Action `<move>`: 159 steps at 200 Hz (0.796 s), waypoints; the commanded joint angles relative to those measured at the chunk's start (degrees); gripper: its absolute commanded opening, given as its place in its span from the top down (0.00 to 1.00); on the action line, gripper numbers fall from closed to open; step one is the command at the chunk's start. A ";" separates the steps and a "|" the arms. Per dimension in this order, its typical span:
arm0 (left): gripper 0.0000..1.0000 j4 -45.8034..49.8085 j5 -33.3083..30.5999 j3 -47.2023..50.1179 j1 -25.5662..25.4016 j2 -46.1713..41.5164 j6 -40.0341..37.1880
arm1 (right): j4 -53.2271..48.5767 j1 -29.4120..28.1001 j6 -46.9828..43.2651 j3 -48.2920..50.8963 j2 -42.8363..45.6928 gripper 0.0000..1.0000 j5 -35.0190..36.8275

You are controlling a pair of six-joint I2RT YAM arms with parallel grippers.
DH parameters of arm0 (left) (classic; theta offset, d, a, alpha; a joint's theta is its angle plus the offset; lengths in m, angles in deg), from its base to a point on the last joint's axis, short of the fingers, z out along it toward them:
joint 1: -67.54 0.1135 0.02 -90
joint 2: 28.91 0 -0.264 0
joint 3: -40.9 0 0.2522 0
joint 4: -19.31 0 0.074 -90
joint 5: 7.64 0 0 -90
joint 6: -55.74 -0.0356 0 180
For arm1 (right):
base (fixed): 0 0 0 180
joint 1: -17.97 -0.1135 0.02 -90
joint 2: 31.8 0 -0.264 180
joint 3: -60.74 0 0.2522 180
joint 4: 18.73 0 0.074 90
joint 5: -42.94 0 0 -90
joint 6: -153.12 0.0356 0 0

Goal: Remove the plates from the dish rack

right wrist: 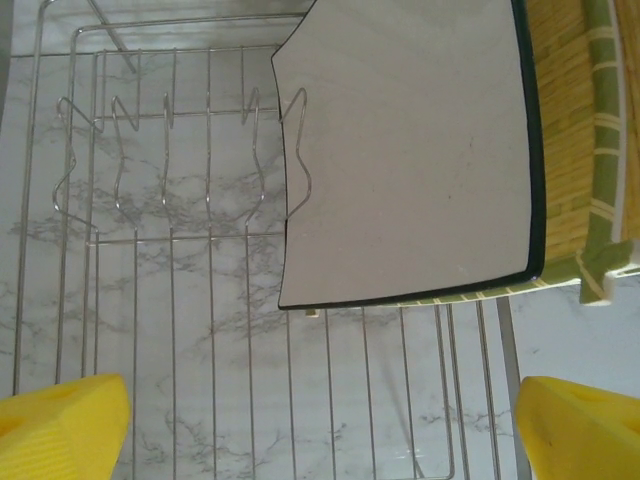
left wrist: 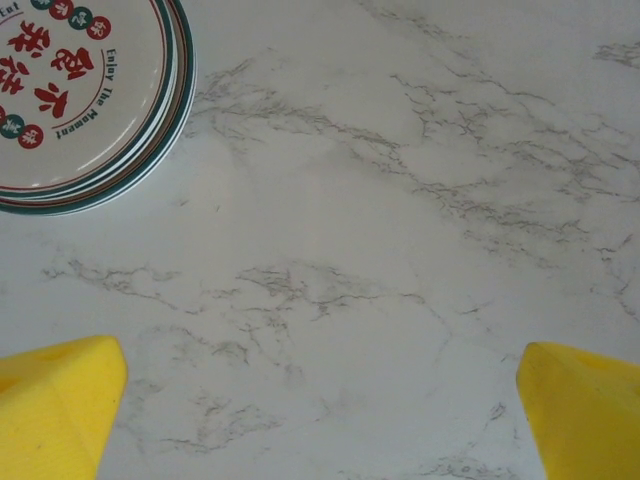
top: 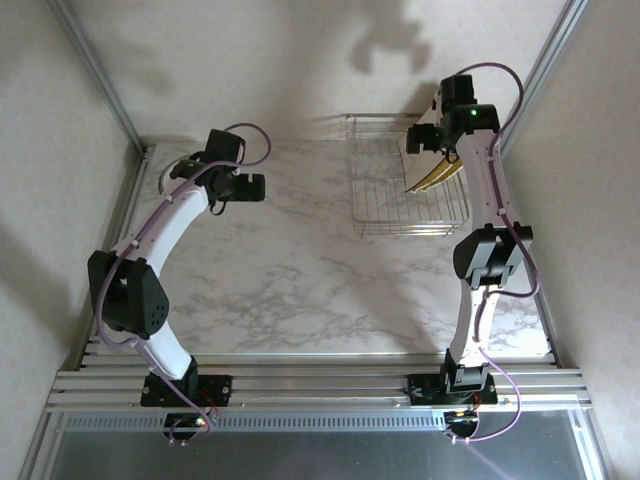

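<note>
Seemingly partly done: round plates (left wrist: pixel 80 100) lie stacked on the bench (left wrist: pixel 400 250) ahead-left of the released left pincer (left wrist: pixel 320 405); square plates (right wrist: pixel 410 160) wait in the dish rack (right wrist: pixel 170 300) before the released right pincer (right wrist: pixel 320 420).

The left arm (top: pixel 160 220) bends toward the table's (top: pixel 300 290) far left corner, the left gripper (left wrist: pixel 320 410) spread wide and empty. The right arm (top: pixel 490 190) reaches along the right edge; the right gripper (right wrist: pixel 320 420) gapes too, holding nothing.

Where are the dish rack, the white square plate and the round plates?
dish rack (right wrist: pixel 172 300), right wrist view, a floor wire.
white square plate (right wrist: pixel 410 150), right wrist view, its face.
round plates (left wrist: pixel 70 110), left wrist view, top plate's face.
</note>
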 commanded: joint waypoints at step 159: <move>0.00 -1.21 0.12 -2.84 0.43 5.45 -1.75 | 0.86 0.51 -1.36 -8.28 -6.80 0.01 7.91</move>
